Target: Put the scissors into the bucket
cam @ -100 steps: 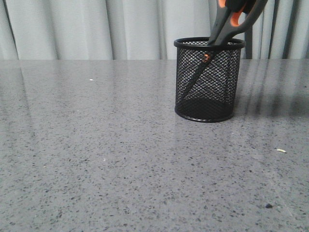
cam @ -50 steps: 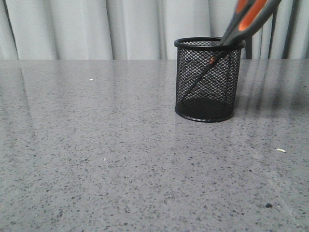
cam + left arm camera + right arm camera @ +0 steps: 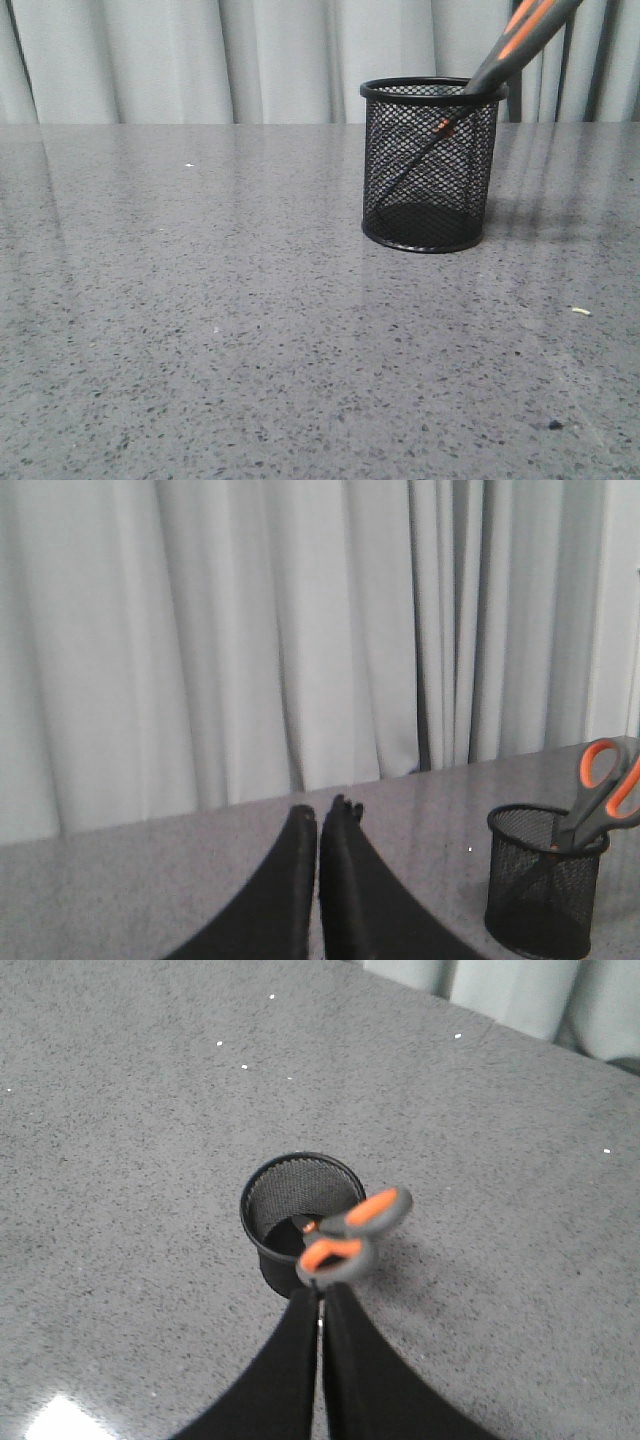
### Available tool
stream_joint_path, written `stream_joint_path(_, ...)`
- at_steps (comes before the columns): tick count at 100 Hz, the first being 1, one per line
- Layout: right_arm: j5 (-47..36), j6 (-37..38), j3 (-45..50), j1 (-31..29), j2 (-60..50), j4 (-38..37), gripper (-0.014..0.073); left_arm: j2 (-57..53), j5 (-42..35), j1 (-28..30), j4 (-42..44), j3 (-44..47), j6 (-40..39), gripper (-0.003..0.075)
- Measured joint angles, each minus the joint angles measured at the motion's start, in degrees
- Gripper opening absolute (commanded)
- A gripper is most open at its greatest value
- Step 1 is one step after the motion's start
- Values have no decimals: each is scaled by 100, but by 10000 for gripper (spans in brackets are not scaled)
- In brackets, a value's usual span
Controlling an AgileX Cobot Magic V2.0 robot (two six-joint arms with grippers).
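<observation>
Scissors (image 3: 350,1235) lean blades-down in the bucket (image 3: 296,1215), just past the right gripper's (image 3: 320,1295) clenched, empty tips.

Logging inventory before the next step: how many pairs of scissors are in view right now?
1. The scissors stand tilted in the bucket, blades down inside the mesh, handles leaning over the rim on the robot's right. No others visible on the table.
</observation>
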Motion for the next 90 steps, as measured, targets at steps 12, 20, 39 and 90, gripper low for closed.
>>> stream_joint_path(12,-1087,0,1782,0,-1523,-113,-45,0,-251,0,-299,523,0,-20)
stream_joint_path(20,-1802,0,2936,0,-2502,-199,-45,0,-263,0,-472,730,-4,-20)
stream_joint_path(39,-2964,0,4649,0,-4382,-251,-45,0,-309,0,-645,780,-13,-20)
stream_joint_path(90,-3301,0,5144,0,-4950,-262,-45,0,-325,0,-666,780,-17,-20)
